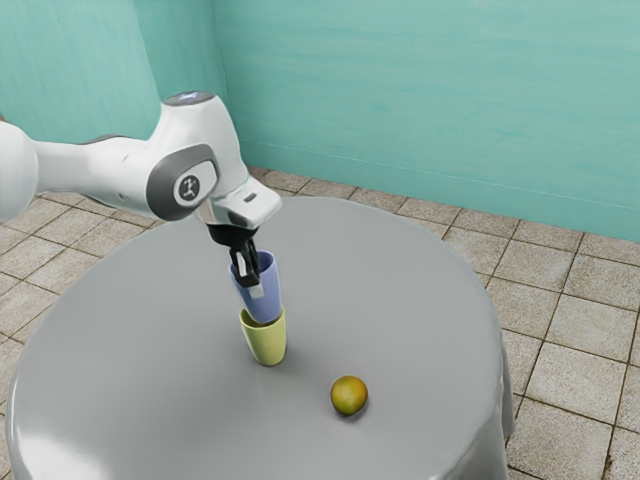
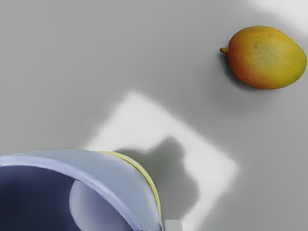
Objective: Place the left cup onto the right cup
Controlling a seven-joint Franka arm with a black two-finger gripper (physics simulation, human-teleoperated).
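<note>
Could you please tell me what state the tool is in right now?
Tool: closed on the rim of the blue cup, one finger inside and one outside; the blue cup sits in the yellow cup.

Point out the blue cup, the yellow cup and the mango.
blue cup (image 1: 268, 295): exterior view, on its outer wall.
yellow cup (image 1: 264, 342): exterior view, on its side wall.
mango (image 2: 266, 57): wrist view, middle of its skin.

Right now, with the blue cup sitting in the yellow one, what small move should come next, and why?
Probably open the tool and let go. The blue cup already sits nested in the yellow cup, with the tool pinching its rim, so nothing seems left but the release.
</note>
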